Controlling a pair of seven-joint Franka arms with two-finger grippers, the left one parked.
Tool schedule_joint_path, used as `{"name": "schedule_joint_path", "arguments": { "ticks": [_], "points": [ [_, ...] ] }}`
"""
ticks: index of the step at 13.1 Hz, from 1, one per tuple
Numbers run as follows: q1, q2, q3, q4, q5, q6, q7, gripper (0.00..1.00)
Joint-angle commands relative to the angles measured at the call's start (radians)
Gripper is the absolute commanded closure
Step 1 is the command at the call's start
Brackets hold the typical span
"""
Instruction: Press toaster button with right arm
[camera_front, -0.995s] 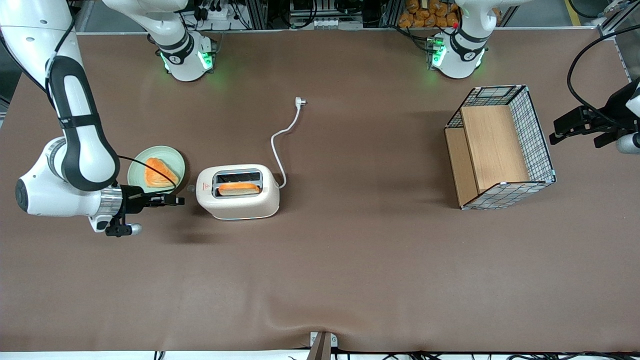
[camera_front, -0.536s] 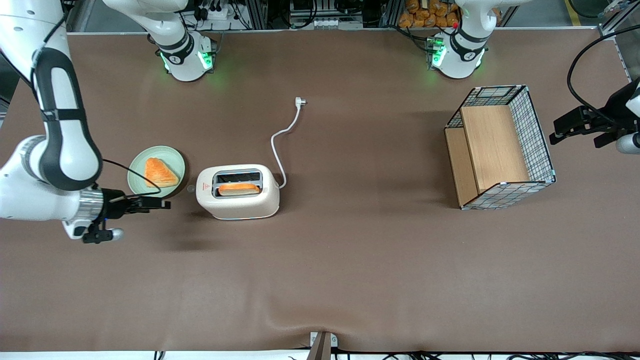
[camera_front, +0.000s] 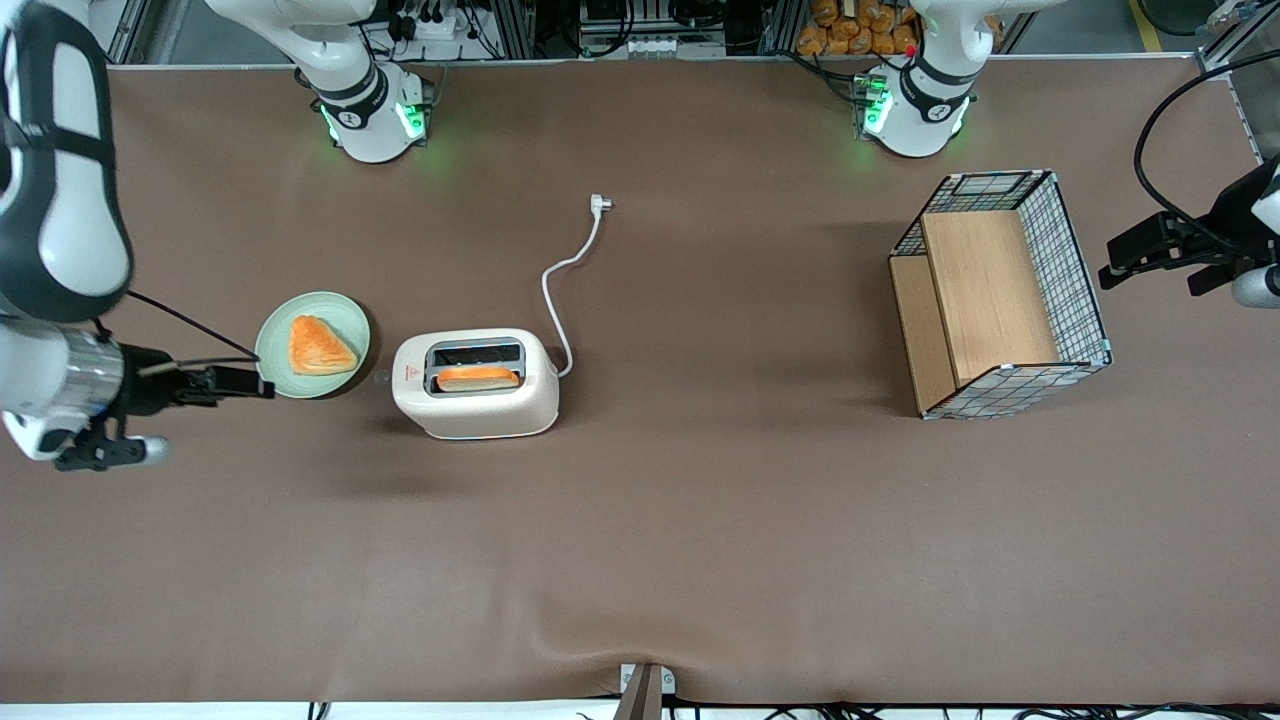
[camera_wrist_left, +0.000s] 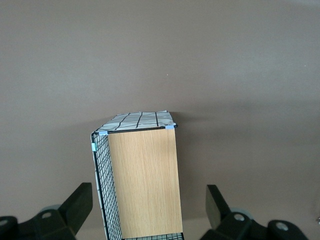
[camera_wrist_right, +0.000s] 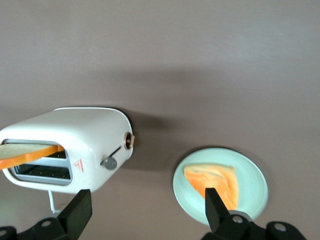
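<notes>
Front view: the toaster (camera_front: 475, 384) stands on the brown bench (camera_front: 700, 520), one slice of toast (camera_front: 478, 378) in the slot nearer the camera. The toaster button (camera_front: 380, 378) sticks out of the narrow end by the red triangle sticker (camera_front: 409, 373), facing a green plate (camera_front: 272, 340) with one wedge of pastry (camera_front: 318, 346). The right arm (camera_front: 60, 230) holds its claw (camera_front: 262, 382) high over the bench, tip at the plate's edge and well apart from the button. To press well, I judge the claw should come down on the button from above, skirting the plate, and push only briefly so the toaster does not slide. One white cord (camera_front: 565, 280) ends in one plug (camera_front: 599, 203); one wire basket (camera_front: 1000, 295) lies toward the parked arm's end.

Left wrist view: one wire basket (camera_wrist_left: 137, 175) with a wooden panel, nothing else.

Right wrist view: the claw's fingers (camera_wrist_right: 77, 212) stand wide apart and empty. Between them show one toaster (camera_wrist_right: 70, 147), its button (camera_wrist_right: 110, 162), one round dial (camera_wrist_right: 129, 140), one plate (camera_wrist_right: 250, 175) and one pastry (camera_wrist_right: 212, 181).
</notes>
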Motion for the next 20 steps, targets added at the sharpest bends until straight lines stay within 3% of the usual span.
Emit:
{"name": "schedule_joint_path", "arguments": {
  "ticks": [1,4,8,12,20],
  "points": [
    [0.007,-0.093,0.022,0.013,-0.097,-0.049,0.081,0.0],
    [0.003,-0.177,0.023,0.01,-0.154,-0.137,0.084,0.0],
    [0.004,-0.331,0.023,-0.097,-0.176,-0.152,0.097,0.0],
    [0.006,-0.345,0.031,-0.089,-0.225,-0.157,0.1,0.0],
    [0.001,-0.346,0.042,-0.068,-0.229,-0.164,0.098,0.0]
  ]
}}
